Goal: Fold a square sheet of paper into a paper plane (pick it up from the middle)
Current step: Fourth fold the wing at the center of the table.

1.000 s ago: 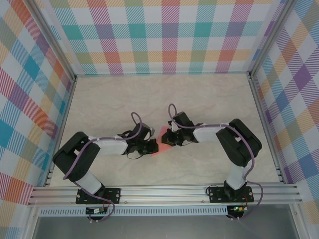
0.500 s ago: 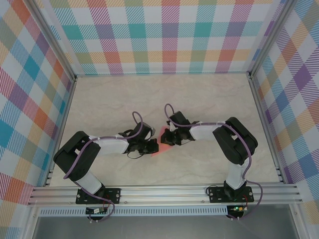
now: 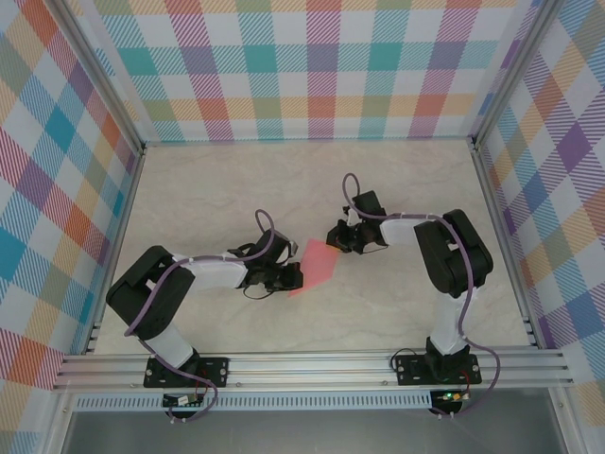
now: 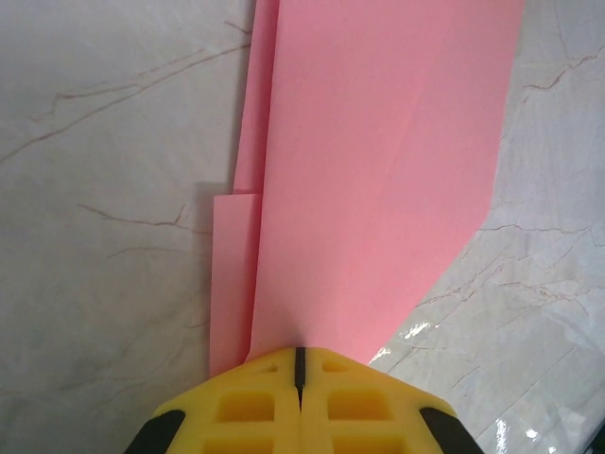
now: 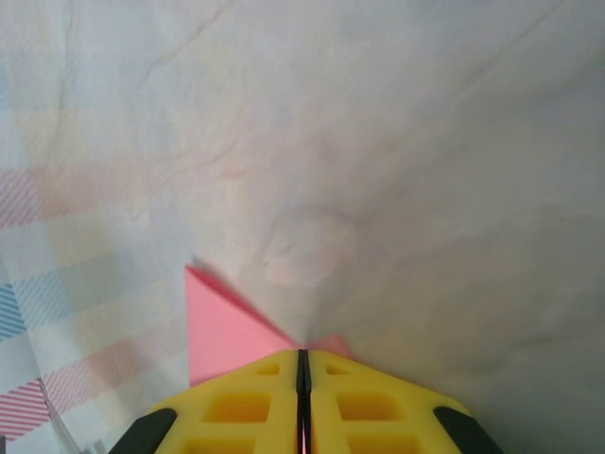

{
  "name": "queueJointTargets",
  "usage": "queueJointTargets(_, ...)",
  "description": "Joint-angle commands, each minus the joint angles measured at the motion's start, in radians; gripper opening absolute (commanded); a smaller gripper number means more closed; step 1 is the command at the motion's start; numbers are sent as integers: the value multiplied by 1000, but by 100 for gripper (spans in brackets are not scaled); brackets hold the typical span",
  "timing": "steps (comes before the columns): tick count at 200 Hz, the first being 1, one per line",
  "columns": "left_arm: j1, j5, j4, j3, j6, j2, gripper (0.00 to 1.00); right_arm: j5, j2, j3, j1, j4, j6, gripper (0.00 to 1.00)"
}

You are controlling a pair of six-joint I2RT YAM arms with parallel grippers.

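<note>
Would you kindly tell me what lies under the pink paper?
A lower folded layer of the pink paper peeks out on its left, over the marble table. The table directly beneath is covered.

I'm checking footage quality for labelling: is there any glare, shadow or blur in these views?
Left wrist: sharp; small glare patches on the marble table right of the pink paper, and a thin shadow along its left edge. Right wrist: table soft and washed out, paper corner crisp. Top external: even light, everything sharp.
</note>
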Motion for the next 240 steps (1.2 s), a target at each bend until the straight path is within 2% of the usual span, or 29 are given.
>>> queueJointTargets(1,-9,-69,-143,-55,4,89,0,30,48,-5,-54,-3,-38,10)
queueJointTargets(36,-9,-70,-150,-42,4,90,0,-52,22,-5,-80,28,-50,12)
queueJointTargets(82,-9,-72,-161,-36,7,74,0,-40,-161,-49,-78,-34,-67,17)
queueJointTargets(118,-9,-69,-166,-31,11,59,0,-85,-224,-122,-4,21,-12,18)
queueJointTargets(173,-9,-66,-163,-21,15,53,0,-107,-102,-95,120,74,35,16)
queueJointTargets(211,-8,-59,-159,-15,12,44,0,-74,9,-93,127,64,33,12)
queueJointTargets(240,-9,-50,-176,1,9,5,2,-30,31,-113,126,38,8,11)
